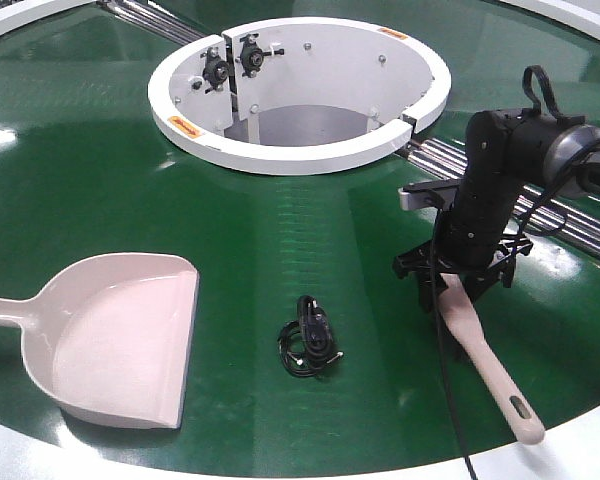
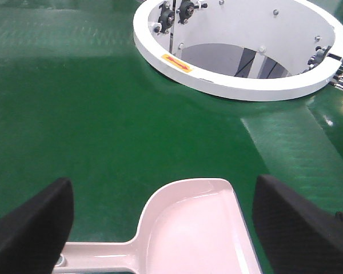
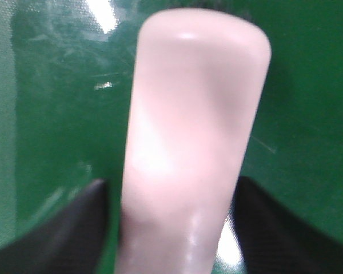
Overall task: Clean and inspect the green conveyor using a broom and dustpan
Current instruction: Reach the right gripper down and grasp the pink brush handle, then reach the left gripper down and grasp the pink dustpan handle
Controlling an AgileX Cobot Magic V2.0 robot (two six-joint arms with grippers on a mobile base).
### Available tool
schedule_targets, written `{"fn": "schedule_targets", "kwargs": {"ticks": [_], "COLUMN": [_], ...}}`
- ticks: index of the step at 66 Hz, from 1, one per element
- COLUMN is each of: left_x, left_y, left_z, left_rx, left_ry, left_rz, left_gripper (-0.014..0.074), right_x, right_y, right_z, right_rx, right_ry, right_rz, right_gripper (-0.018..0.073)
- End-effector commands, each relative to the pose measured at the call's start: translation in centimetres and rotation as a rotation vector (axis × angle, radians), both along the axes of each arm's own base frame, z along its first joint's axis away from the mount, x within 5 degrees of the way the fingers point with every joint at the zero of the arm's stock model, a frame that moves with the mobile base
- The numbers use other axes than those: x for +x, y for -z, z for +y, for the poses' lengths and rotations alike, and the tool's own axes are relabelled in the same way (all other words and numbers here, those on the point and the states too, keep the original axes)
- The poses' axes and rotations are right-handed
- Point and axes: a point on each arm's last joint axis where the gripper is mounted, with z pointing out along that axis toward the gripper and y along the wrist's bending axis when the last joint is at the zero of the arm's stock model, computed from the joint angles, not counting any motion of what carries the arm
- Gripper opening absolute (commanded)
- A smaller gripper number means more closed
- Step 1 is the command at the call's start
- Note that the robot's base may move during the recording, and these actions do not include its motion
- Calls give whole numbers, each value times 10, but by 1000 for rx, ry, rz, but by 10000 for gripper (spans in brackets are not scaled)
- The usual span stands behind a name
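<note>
Glossy dark-green conveyor belt (image 1: 100,150) fills the scene, curving round a white central ring housing (image 1: 300,155) at the far middle; silver rollers (image 1: 450,158) run out from that ring toward the right. On the near left lies the wide pale pink-beige plastic dustpan (image 1: 120,345), flat on the belt, its open mouth facing right and its long handle reaching off the left edge. A small coiled black cable (image 1: 308,338) rests on the belt just right of the pan, apart from it.

My left pincer (image 2: 163,194) is held high and tilted forward, the dustpan ahead of and below it; its black fingers (image 2: 34,228) are spread wide, one on each side, holding nothing.

On the right lies the slim pale pink-beige plastic broom (image 1: 485,365), its slotted handle end pointing toward the near right rim. My right pincer (image 1: 462,288) is down over its far end; from the wrist, my dark fingers (image 3: 63,234) straddle the pink body closely, the right one against its edge, a thin strip of green showing beside the left one; whether I grip it, I cannot tell.
</note>
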Motion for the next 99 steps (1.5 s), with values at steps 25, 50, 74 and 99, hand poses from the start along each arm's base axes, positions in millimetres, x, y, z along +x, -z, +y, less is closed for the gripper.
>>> {"fn": "schedule_targets", "kwargs": {"ticks": [25, 50, 74, 99], "left_x": [0, -2, -2, -2], "left_y": [-16, -11, -10, -9], "left_z": [-1, -1, -1, 5], "left_rx": [-18, 43, 166, 993], "left_ry": [-4, 32, 87, 419], "left_rz": [-87, -36, -38, -83], "left_gripper": [589, 589, 589, 589], "right_x": [-17, -65, -106, -109], "right_y": [-63, -128, -124, -128], "right_z": [-3, -12, -19, -19], "right_rx": [17, 53, 62, 64], "right_ry": [-17, -2, 2, -6], "right_rz": [-80, -223, -182, -195], "right_gripper": [-8, -5, -3, -3]}}
